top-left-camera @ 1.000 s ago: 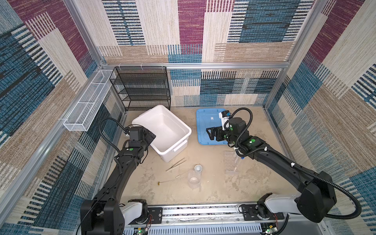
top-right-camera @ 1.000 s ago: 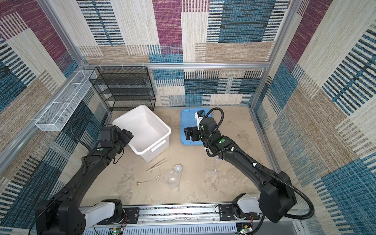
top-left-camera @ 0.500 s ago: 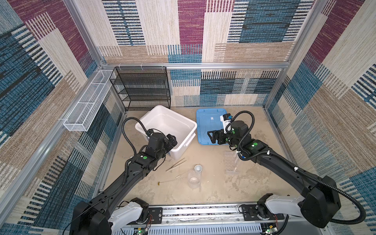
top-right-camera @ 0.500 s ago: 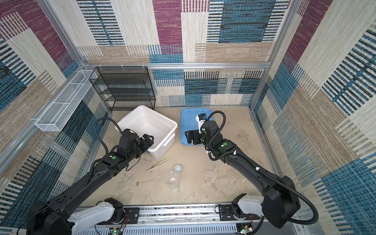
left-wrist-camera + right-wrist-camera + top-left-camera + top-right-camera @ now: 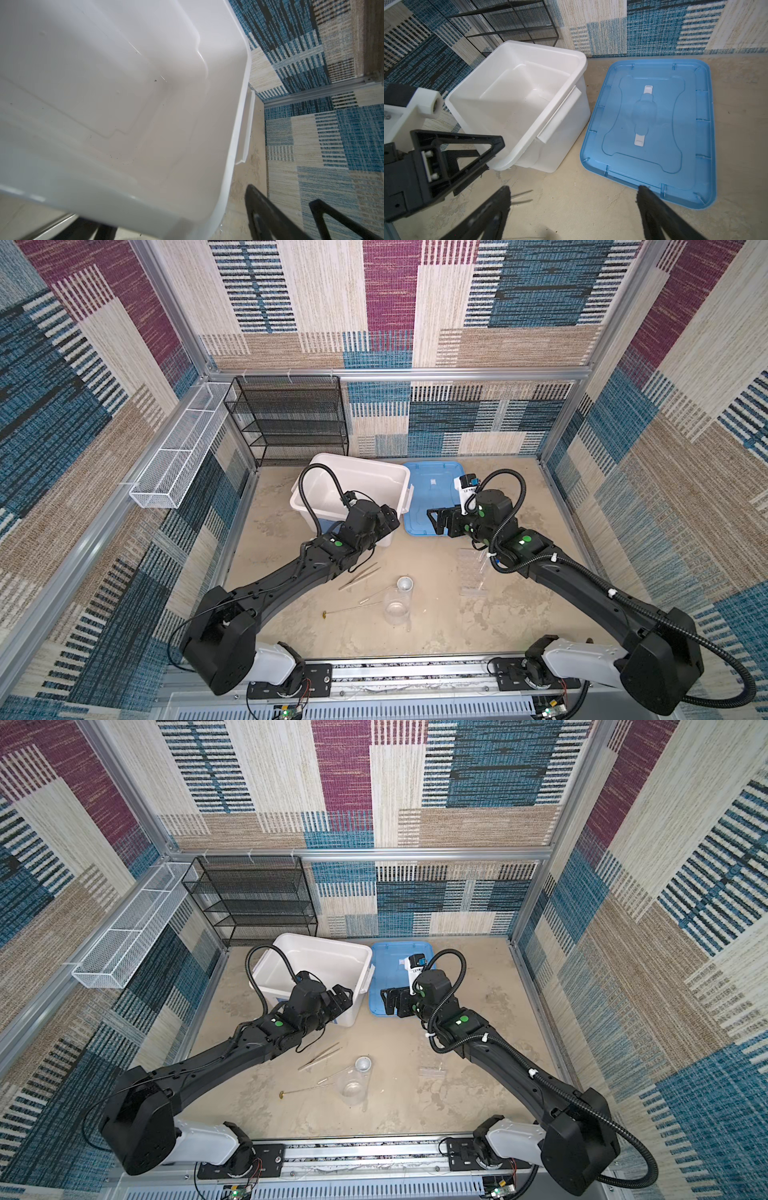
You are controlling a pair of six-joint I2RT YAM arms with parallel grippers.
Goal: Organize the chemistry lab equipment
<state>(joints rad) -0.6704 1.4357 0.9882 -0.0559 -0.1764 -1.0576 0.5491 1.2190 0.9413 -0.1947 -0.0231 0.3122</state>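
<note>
white plastic fills our left wrist view: the bin (image 5: 124, 93) sits right under the left gripper (image 5: 384, 516), which a second ago was back by the bin's far left side and has now swung across to its near right corner, jaws apart and holding nothing. the bin itself looks turned a little from where it stood a second ago, nearer the blue lid (image 5: 432, 489), and it is empty inside as far as both wrist views show. our right gripper (image 5: 438, 522) has drifted only slightly; it hangs over the lid's near edge, jaws wide apart and empty too. we judge this means the container is open and placed, and no item has gone in yet. the lab things all lie on the floor (image 5: 291, 626) in front of us in both top views: the tweezers (image 5: 359, 574) just below the left forearm, the rods (image 5: 353, 608) beside them, the beaker (image 5: 397, 605) with the small cup (image 5: 404, 584) touching or just behind it, and the clear rack (image 5: 471, 572) under the right forearm. the test tubes we cannot pick out; something clear lies by the rack, too faint to name. we read the next step as turning down to the tweezers, which lie nearest the left gripper, thin and flat against the floor, so likely awkward to pinch.
</note>
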